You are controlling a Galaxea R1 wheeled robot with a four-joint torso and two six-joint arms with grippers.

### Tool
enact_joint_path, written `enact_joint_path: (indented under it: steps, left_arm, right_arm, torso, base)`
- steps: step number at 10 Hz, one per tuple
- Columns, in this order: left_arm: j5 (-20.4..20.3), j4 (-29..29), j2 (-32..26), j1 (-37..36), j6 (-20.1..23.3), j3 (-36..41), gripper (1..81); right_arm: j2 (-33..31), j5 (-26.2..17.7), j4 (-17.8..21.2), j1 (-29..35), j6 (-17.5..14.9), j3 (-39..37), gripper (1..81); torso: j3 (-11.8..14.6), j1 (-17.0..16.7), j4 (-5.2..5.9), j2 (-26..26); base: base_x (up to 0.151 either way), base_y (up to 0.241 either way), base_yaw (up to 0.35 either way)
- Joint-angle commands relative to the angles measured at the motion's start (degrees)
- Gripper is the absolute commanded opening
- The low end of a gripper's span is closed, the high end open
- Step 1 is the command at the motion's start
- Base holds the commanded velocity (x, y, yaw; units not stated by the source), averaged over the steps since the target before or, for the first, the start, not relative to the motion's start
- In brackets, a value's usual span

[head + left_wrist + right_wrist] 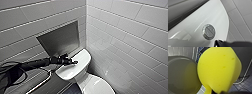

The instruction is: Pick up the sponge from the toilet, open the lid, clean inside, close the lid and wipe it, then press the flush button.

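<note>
The white toilet (83,75) stands in the corner of tiled walls, its lid (98,86) down. My left gripper (74,61) reaches in from the left, shut, with its tip over the flat tank top (80,58). In the left wrist view the round flush button (208,32) sits in the middle of the tank top (211,15), and the dark tip of my left gripper (217,42) hangs just beside it. The bright yellow sponge (219,68) looms large before the right wrist camera, gripped at its lower end. Beside it lies the glossy lid (180,75), tinted with yellow reflection.
A rectangular recess (60,40) is set in the tiled wall behind the tank. A metal grab bar (40,83) runs along the wall left of the toilet. Tiled wall (130,37) closes in on the right side.
</note>
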Motion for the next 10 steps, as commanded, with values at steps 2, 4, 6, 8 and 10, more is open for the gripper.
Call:
enact_joint_path:
  steps: [2, 4, 6, 8, 10]
  left_arm:
    - [1.6, -0.5, 0.3, -12.7, 0.1, 1.0, 1.0]
    - [2.4, 0.1, 3.3, -13.3, -0.6, -2.0, 1.0]
    - [3.8, 0.4, 6.0, -13.5, -0.5, -6.1, 1.0]
    - [3.9, 0.7, 7.0, -13.4, -0.6, -9.3, 1.0]
    - [3.8, 0.7, 6.6, -13.2, -0.5, -12.8, 1.0]
  right_arm:
    - [-0.9, -4.5, -0.2, -0.4, -0.2, 1.3, 1.0]
    - [-0.8, -4.5, -0.2, -0.4, -0.2, 1.3, 1.0]
    - [-0.9, -4.3, -0.2, -0.4, -0.2, 1.3, 1.0]
    - [-0.8, -4.3, -0.2, -0.4, -0.2, 1.3, 1.0]
    - [-0.7, -4.3, -0.2, -0.5, -0.2, 1.3, 1.0]
  torso:
    - [0.0, 0.0, 0.00, 0.0]
    - [0.0, 0.0, 0.00, 0.0]
    - [0.0, 0.0, 0.00, 0.0]
    - [0.0, 0.0, 0.00, 0.0]
    - [0.0, 0.0, 0.00, 0.0]
  base:
    - [0.000, 0.000, 0.000]
    - [0.000, 0.000, 0.000]
    - [0.000, 0.000, 0.000]
    - [0.000, 0.000, 0.000]
    - [0.000, 0.000, 0.000]
